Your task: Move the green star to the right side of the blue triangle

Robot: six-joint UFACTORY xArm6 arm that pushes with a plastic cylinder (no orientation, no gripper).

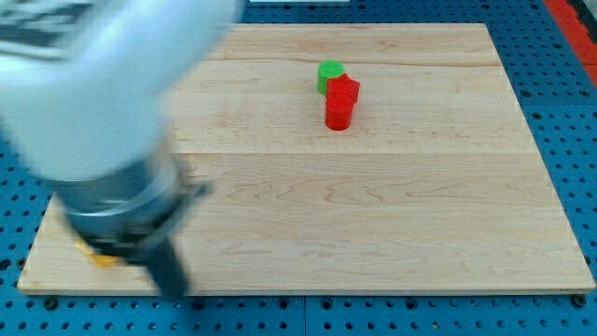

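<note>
The blurred white-and-grey arm [103, 121] fills the frame's left; its tip and the rod's state cannot be told. No green star or blue triangle shows, only a green round block [328, 75] touching two red blocks [340, 103] upper centre, inviting a wrong push. A yellow block [101, 258] peeks out lower left.

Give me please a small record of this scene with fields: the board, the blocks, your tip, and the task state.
board: light wooden board on a blue perforated table
green block: round-looking green block near the view's top, shape not clear
red blocks: two red blocks, upper and lower, touching each other; the upper one touches the green block
yellow piece: small yellow bit at the board's bottom left, mostly hidden by the arm
blurred arm: large blurred arm covers the view's left
my tip: about, blurred, close to the yellow piece
blue triangle: not visible
task state: not done
</note>
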